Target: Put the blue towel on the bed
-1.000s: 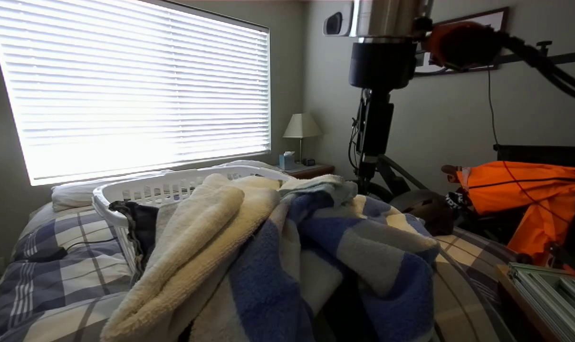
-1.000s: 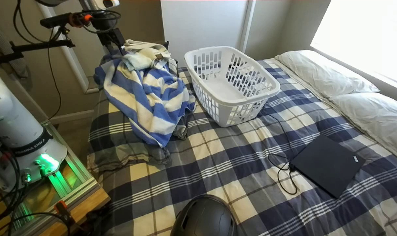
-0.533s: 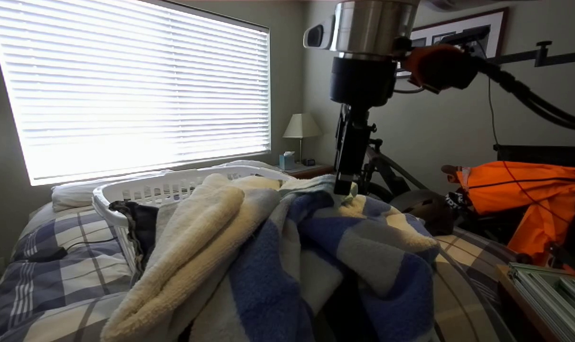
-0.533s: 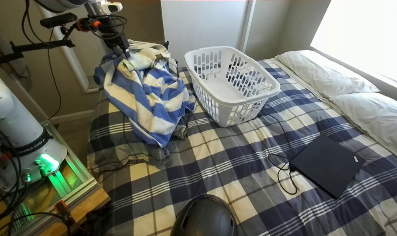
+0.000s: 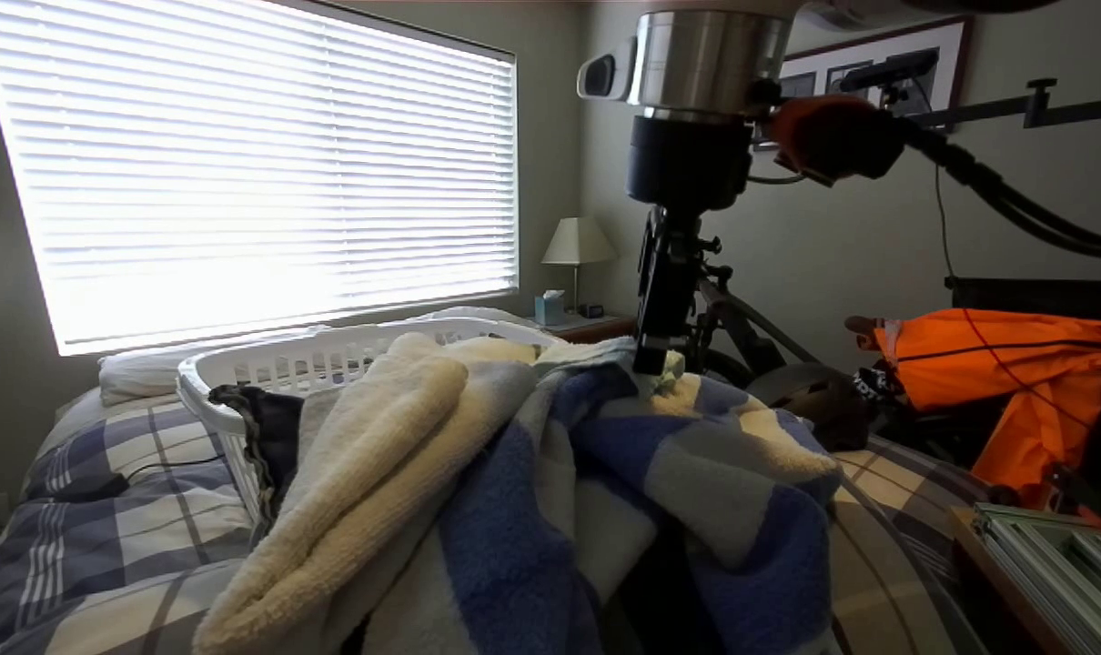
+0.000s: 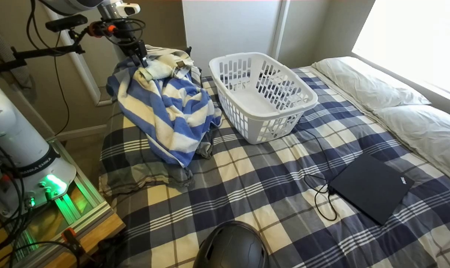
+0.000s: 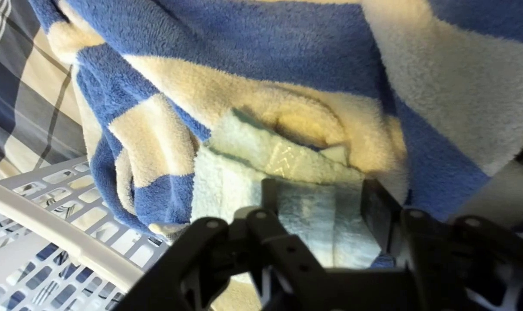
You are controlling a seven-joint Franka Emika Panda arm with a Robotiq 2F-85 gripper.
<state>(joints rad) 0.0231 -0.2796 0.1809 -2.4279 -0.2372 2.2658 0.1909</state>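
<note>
A large blue and cream striped towel (image 6: 165, 108) lies heaped on the plaid bed (image 6: 243, 190); it also shows in the wrist view (image 7: 279, 43). On top lies a small folded pale blue-green towel (image 7: 240, 181), also in an exterior view (image 6: 158, 70). A thick cream towel (image 5: 368, 455) is part of the heap. My gripper (image 7: 320, 198) points down over the pale towel, which shows between its spread fingers. It also shows in both exterior views (image 5: 655, 355) (image 6: 140, 62). The fingertips are at or just above the pale towel; contact is unclear.
A white laundry basket (image 6: 230, 111) stands on the bed beside the heap, near the gripper in the wrist view (image 7: 62, 233). A black laptop (image 6: 372, 188) with a cable and a dark helmet (image 6: 232, 247) lie on the bed. White pillows (image 6: 370, 80) line the window side.
My gripper has moved lower and sideways over the pale towel, mostly in the first half second, with only a slight shift since. The towels and basket have not visibly moved.
</note>
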